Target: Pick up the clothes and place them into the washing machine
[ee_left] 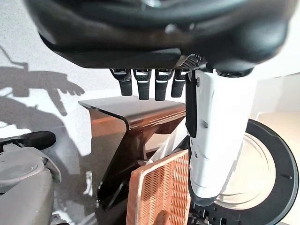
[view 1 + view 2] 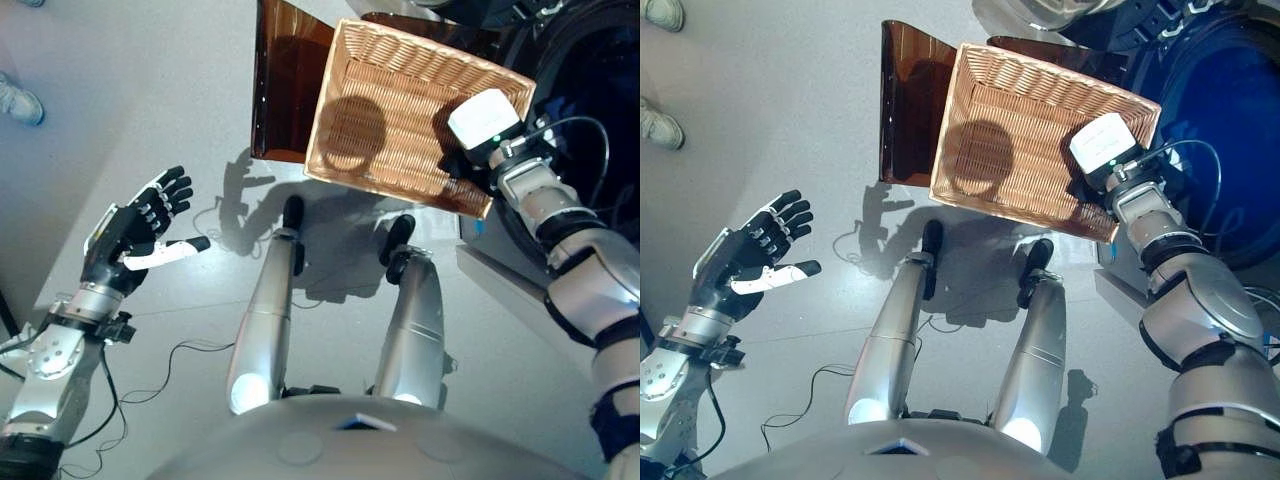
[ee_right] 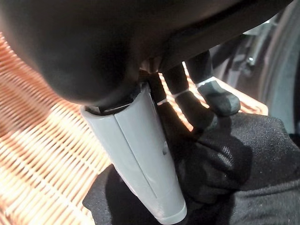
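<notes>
The washing machine [image 2: 1230, 150] stands on the robot's right, its dark round opening facing the floor space. Just beside it a wicker basket [image 2: 400, 110] rests tilted on a brown stand [image 2: 285, 80]. In the basket's corner nearest the machine lies a black cloth [image 3: 234, 164]. The right hand [image 3: 187, 98] is down in that corner, thumb and fingers curled into the cloth and gripping it. The left hand [image 2: 145, 225] hangs well apart over the bare floor [image 2: 130, 90], fingers spread, holding nothing. A person's shoe [image 2: 18, 100] shows at the far edge.
</notes>
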You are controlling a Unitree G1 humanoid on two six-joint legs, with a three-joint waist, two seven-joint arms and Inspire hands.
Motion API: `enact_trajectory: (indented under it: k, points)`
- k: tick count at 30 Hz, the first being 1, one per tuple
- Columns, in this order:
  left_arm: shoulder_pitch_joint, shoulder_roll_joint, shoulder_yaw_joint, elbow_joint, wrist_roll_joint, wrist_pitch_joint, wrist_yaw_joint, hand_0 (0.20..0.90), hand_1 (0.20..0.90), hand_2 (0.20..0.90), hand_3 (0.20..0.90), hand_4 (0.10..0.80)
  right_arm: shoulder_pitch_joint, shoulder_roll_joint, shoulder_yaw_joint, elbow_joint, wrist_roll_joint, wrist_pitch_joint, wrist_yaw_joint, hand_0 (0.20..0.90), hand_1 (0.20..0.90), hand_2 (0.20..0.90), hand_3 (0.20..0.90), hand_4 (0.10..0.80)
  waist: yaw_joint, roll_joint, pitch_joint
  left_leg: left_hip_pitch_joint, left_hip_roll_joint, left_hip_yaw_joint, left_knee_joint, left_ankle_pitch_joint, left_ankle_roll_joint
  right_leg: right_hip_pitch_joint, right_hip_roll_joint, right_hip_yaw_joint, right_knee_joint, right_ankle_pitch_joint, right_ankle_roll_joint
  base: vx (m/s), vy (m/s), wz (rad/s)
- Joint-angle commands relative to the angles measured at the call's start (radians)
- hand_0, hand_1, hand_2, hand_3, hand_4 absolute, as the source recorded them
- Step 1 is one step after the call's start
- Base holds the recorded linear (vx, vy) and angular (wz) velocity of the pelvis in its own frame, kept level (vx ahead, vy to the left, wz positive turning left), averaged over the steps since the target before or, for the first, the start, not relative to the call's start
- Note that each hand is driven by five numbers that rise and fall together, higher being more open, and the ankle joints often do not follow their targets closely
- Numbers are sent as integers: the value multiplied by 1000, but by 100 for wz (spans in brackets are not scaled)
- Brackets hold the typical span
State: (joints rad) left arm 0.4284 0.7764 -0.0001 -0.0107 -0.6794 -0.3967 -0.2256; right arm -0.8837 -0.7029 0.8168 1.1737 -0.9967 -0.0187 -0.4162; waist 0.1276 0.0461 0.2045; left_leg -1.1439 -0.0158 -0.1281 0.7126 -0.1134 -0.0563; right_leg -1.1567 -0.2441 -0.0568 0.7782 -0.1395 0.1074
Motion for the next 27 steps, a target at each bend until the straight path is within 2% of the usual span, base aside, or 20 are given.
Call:
enact_trajectory:
  k: [1,6,9,20,24,26,27]
  points:
    - [49,-32,122,-60,4,-69,27,900,900,900,900,800,26,-11,-96,4,176,39,-70,200,200,200,200,300,-8,9,-40,11,14,2,-225,107,7,31,34,5,-15,-28,-25,13,0,-4]
    - [21,-65,109,-29,13,-69,54,900,900,900,900,800,106,84,-340,-24,555,-64,-132,200,200,200,200,300,-21,6,-41,48,21,7,-255,116,7,70,42,0,-57,-14,-22,18,-7,-11]
    - [21,-54,104,-24,10,-73,62,900,900,900,900,800,127,113,-442,-52,737,-124,-150,200,200,200,200,300,-27,6,-44,68,27,10,-274,120,8,90,45,-3,-82,-10,-20,24,-20,-15]
    - [-8,-61,110,5,15,-74,89,900,900,900,900,800,197,165,-620,-88,1038,-233,-137,200,200,200,200,300,-41,15,-75,121,38,24,-332,136,-1,136,53,-1,-134,-5,-17,24,-9,-5]
    - [-34,-71,96,18,22,-72,101,900,900,900,900,800,213,196,-700,-82,1194,-284,-122,200,200,200,200,300,-39,20,-75,136,41,28,-350,141,-1,145,51,0,-149,-2,-14,0,0,0]
    - [-57,-85,76,24,28,-72,117,900,900,900,900,800,219,239,-780,-86,1369,-346,-101,200,200,200,200,300,-37,29,-67,142,39,30,-359,146,-2,149,51,2,-155,-2,-13,-5,-12,-2]
    - [-58,-84,75,24,28,-72,118,900,900,900,900,800,220,238,-781,-85,1371,-347,-98,200,200,200,200,300,-36,28,-66,143,39,30,-359,146,-2,149,51,2,-155,-2,-13,0,0,0]
